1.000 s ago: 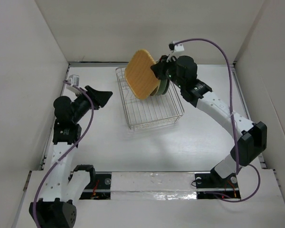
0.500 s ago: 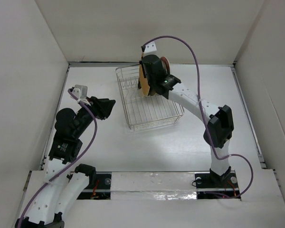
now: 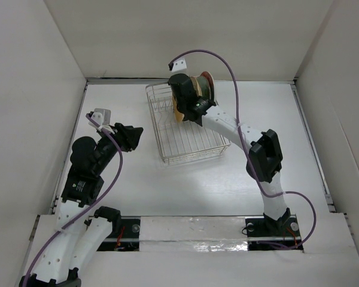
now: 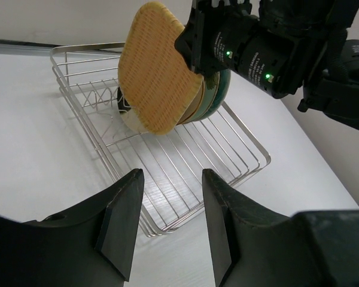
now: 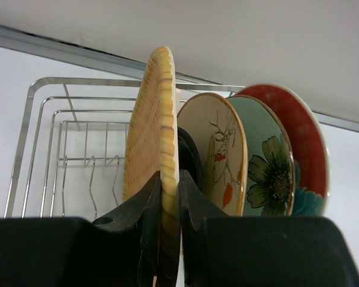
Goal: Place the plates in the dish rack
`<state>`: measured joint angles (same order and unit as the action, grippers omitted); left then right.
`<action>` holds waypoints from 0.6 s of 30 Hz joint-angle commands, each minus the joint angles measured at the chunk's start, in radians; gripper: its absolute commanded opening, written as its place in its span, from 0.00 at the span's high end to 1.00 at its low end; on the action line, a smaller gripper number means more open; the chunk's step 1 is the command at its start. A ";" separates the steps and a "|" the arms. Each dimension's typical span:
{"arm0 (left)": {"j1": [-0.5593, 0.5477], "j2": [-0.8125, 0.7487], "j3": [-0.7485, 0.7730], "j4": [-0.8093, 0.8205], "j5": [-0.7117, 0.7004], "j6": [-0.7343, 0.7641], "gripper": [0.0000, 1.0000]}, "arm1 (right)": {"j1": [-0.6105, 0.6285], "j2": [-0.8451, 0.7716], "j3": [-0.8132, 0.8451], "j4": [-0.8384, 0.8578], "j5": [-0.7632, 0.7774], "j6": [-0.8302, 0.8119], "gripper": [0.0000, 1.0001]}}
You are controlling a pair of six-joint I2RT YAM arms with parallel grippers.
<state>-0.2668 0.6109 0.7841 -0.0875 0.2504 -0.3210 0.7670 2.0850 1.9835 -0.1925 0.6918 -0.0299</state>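
The right gripper [image 5: 169,197] is clamped on the orange plate [image 5: 158,119] by its edge. The plate hangs upright over the dish rack [image 5: 33,98], parallel to the standing plates [image 5: 269,173] — free tines likely just below. The left gripper [image 4: 170,179] — jaws apart, empty — hovers off the dish rack's left side.

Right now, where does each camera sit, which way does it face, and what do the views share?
Top external: high behind the robot, looking down; left arm, right arm, dish rack.
Left wrist: above rack height, facing the dish rack; left gripper open below.
Right wrist: faces the back wall; right gripper clamps the orange plate.
Shared: dish rack and orange plate.
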 commanded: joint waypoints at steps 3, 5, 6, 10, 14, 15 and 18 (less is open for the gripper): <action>0.000 -0.007 -0.002 0.028 -0.007 0.014 0.59 | -0.003 0.012 0.008 0.181 0.048 -0.038 1.00; 0.000 -0.005 -0.003 0.028 -0.008 0.014 0.59 | -0.003 0.020 0.012 0.221 0.052 -0.039 1.00; 0.000 -0.003 -0.003 0.028 -0.008 0.014 0.59 | -0.003 0.026 0.008 0.260 0.052 -0.042 1.00; 0.000 -0.003 -0.003 0.026 -0.013 0.017 0.59 | -0.003 0.058 0.006 0.286 0.022 -0.022 1.00; 0.000 -0.002 -0.002 0.026 -0.013 0.017 0.58 | -0.003 0.090 0.003 0.272 -0.024 0.039 1.00; 0.000 -0.003 -0.005 0.028 -0.013 0.017 0.58 | -0.003 0.096 -0.006 0.263 -0.034 0.068 1.00; 0.000 -0.005 -0.003 0.028 -0.011 0.017 0.57 | -0.003 0.104 -0.053 0.271 -0.049 0.114 1.00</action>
<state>-0.2668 0.6121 0.7837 -0.0887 0.2459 -0.3153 0.7666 2.1902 1.9522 -0.0147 0.6586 0.0219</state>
